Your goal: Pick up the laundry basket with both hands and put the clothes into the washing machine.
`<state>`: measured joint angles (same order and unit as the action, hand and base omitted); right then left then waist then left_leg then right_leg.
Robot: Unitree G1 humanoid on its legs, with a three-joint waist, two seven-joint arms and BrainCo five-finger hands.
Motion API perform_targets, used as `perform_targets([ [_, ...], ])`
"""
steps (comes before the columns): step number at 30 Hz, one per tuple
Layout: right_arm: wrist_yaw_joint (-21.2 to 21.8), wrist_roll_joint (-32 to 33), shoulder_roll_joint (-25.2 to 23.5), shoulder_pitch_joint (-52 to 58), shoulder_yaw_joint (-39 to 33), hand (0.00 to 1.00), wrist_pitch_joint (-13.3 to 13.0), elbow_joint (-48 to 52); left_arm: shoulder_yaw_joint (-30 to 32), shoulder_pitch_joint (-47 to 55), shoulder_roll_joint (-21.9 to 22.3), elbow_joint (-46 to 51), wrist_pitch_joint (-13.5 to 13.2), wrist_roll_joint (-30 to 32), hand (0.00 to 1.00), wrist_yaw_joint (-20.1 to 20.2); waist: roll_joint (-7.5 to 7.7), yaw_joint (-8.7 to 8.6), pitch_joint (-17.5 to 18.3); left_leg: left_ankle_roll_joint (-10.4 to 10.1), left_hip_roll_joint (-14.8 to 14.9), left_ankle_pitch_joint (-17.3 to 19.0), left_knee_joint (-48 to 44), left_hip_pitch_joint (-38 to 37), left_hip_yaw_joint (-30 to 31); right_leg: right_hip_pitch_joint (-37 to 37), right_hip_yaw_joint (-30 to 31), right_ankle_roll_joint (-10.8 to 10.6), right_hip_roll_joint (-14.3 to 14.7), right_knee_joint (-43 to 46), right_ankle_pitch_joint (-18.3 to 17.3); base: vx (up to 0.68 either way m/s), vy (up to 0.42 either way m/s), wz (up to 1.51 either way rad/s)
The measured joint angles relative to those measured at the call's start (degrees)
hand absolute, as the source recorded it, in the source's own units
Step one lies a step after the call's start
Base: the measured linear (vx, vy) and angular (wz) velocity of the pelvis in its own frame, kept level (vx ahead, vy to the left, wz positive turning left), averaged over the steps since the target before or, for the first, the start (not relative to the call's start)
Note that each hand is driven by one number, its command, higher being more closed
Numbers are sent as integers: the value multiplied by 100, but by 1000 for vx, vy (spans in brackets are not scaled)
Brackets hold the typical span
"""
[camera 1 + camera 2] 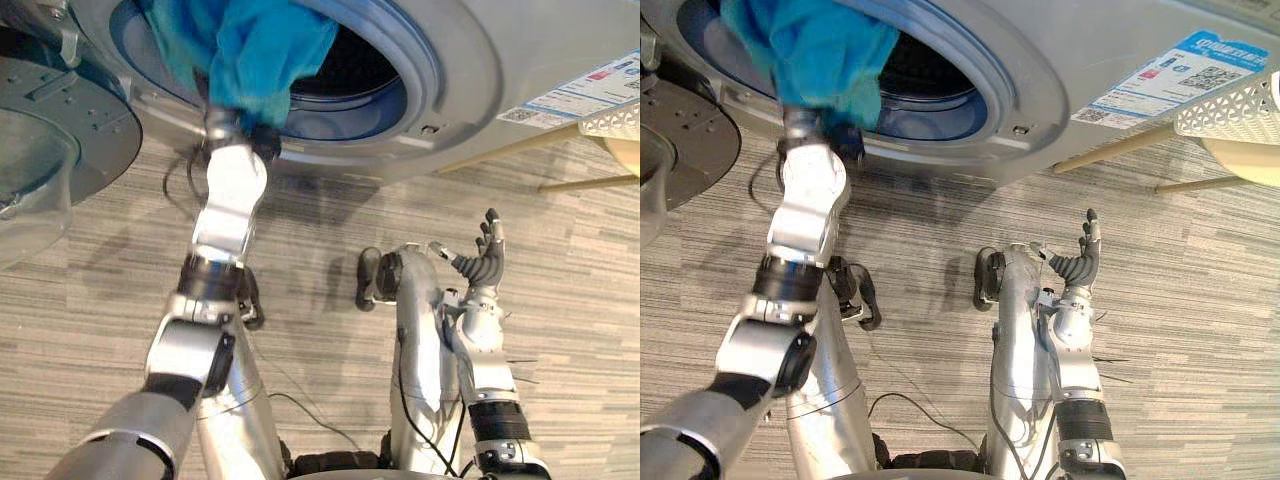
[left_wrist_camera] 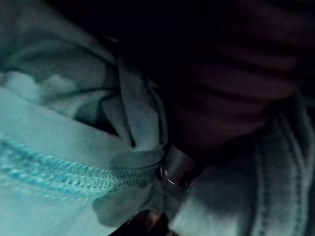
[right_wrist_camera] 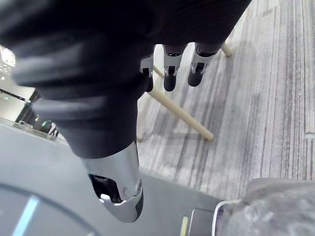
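A teal garment (image 1: 250,50) hangs out of the washing machine's round opening (image 1: 420,60) and drapes over my left hand (image 1: 240,135), which reaches up to the lower rim. In the left wrist view the teal garment (image 2: 59,147) is bunched round a finger (image 2: 174,167), so the hand is shut on it. My right hand (image 1: 485,262) is held up over the floor, well below the machine and to the right. It is open, with straight fingers (image 3: 170,73) and nothing in it. The white perforated laundry basket (image 1: 1230,100) peeks in at the right edge.
The machine's door (image 1: 60,130) stands swung open at the far left. The basket rests on a cream round stand (image 1: 1245,160) with wooden legs (image 1: 1110,150) beside the machine's front. Grey striped flooring (image 1: 560,300) lies below.
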<state>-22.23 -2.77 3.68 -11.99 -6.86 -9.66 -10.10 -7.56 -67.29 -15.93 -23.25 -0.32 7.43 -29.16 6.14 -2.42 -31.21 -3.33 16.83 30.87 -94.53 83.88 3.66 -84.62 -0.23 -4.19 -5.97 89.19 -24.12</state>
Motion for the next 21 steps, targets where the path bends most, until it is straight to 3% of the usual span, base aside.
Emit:
perform_targets([
  [7,108,31,14,-187,10,0,-125,-8,-357,-1161,-261,-889,27,126,0,110,37,-143,-10,-3,9,-3,32,244,18,-193,-75,16,8,-62,6,53,-8,-3],
  [16,388,134,19,-183,17,0,-123,-25,-596,-1381,-642,-1771,368,1398,0,1485,37,-117,-10,-9,20,-10,166,179,-63,-196,-37,17,12,-146,7,25,-3,0],
  [21,542,178,20,-170,21,0,-122,-33,-542,-1378,-520,-1780,414,1645,0,1538,37,-83,-9,-9,19,-10,190,139,-60,-146,-47,17,6,-164,6,14,-1,0],
])
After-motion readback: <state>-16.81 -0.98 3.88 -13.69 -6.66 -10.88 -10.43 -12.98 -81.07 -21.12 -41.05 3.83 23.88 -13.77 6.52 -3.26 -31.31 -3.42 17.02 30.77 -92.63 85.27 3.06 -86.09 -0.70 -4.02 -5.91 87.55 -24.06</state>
